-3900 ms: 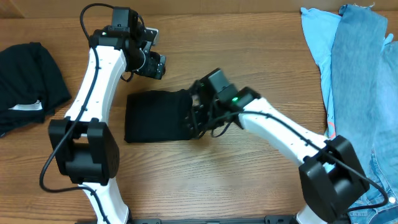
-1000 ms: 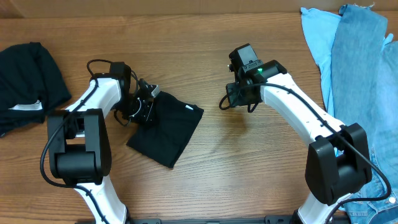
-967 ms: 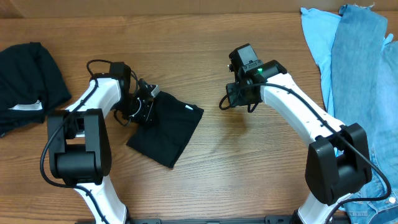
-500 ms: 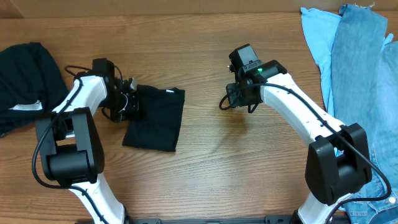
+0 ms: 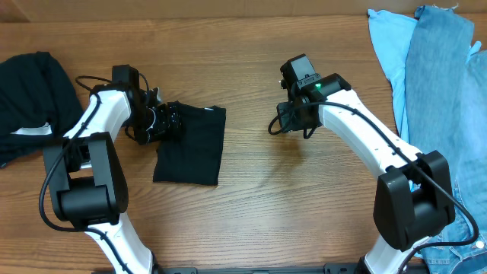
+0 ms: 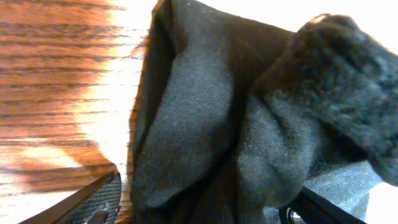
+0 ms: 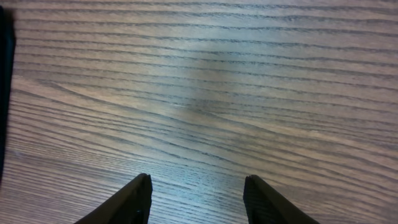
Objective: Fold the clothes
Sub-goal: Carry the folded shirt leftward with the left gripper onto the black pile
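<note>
Wooden table point(image 5: 251, 46): seen whole in the overhead view only.
Denim-blue garment point(image 5: 445, 99) is laid along the right edge, with the light-blue garment point(image 5: 386, 53) just beside it on its left, partly overlapped.
Black garment with white label point(image 5: 34, 95) is heaped at the far left.
Black T-shirt point(image 5: 192, 144) is folded into a rectangle left of centre, well apart from the others.
Left gripper point(image 5: 166, 122) is placed at the shirt's upper-left edge. Bunched black cloth is shown at its open fingers point(image 6: 93, 202) in the left wrist view.
Right gripper point(image 5: 288, 120) is held over bare wood. Its fingers point(image 7: 138, 199) are spread with nothing between them, as seen in the right wrist view.
</note>
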